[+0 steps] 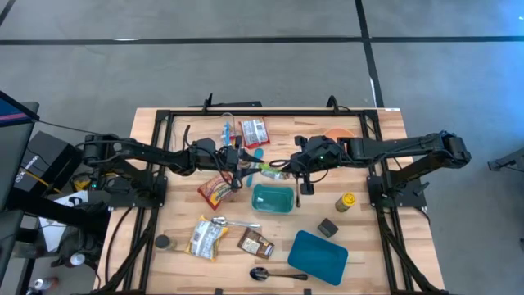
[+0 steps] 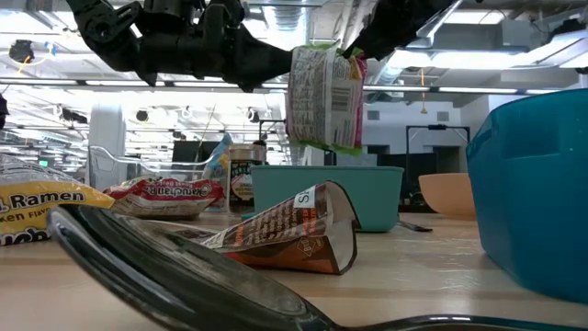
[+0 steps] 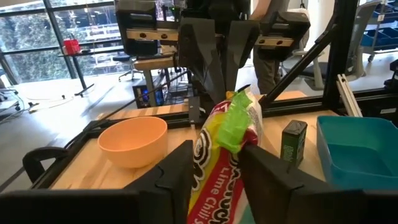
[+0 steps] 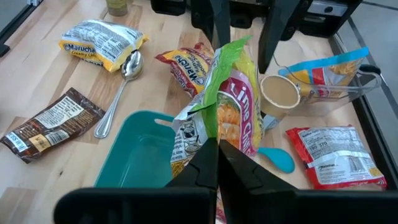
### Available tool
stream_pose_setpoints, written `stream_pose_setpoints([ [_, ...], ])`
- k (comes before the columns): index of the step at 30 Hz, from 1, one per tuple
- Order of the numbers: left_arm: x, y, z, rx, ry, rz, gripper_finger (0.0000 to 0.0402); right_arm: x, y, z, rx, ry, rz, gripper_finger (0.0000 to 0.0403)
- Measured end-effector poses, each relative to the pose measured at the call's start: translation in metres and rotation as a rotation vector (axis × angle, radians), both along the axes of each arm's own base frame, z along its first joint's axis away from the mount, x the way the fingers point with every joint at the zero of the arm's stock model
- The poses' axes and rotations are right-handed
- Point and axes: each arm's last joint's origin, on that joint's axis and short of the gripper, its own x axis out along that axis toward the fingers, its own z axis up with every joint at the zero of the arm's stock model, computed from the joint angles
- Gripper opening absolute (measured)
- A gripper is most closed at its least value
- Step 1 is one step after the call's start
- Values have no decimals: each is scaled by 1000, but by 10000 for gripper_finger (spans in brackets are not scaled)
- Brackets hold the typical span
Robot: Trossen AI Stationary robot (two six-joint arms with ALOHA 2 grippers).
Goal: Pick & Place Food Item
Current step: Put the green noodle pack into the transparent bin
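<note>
Near the centre of the high view, both arms are meeting over the table [image 1: 385,123], and a green-topped ramen packet [image 1: 273,170] is hanging between them, above the far edge of the small teal container [image 1: 273,197].

The right gripper [image 1: 288,170] is reaching in from the right of the frame with its fingers pressed together on the packet's crimped end; in the right wrist view the two dark fingers [image 4: 208,163] are pinching the wrapper right at the bottom centre of the picture. The left gripper [image 1: 244,168] is coming in from the left. In the left wrist view its fingers [image 3: 176,176] are standing to either side of the packet [image 3: 221,162], close against it, but whether they are actually squeezing it cannot be told.

In the low view the packet [image 2: 323,95] is dangling in the upper middle of the frame, well clear of the tabletop, with the teal container [image 2: 328,193] behind and below it.

Elsewhere in the high view, a larger blue tub [image 1: 318,256] is sitting at lower right, a black spoon [image 1: 277,274] is lying along the bottom edge, and a brown snack bag [image 1: 255,243] is lying just left of the tub. An orange bowl [image 1: 340,133] is sitting at upper right, partly under the right arm.
</note>
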Motion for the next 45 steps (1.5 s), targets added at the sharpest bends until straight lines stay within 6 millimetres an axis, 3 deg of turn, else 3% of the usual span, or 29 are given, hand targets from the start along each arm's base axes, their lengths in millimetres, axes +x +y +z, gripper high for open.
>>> stream_pose_setpoints([
  [15,0,0,0,31,-2,3,4,0,0,0,0,2,0,0],
  [32,0,0,0,31,-2,3,1,0,-5,0,28,2,-38,2],
  [45,0,0,0,31,-2,-1,0,-6,-16,-2,34,45,-85,106],
])
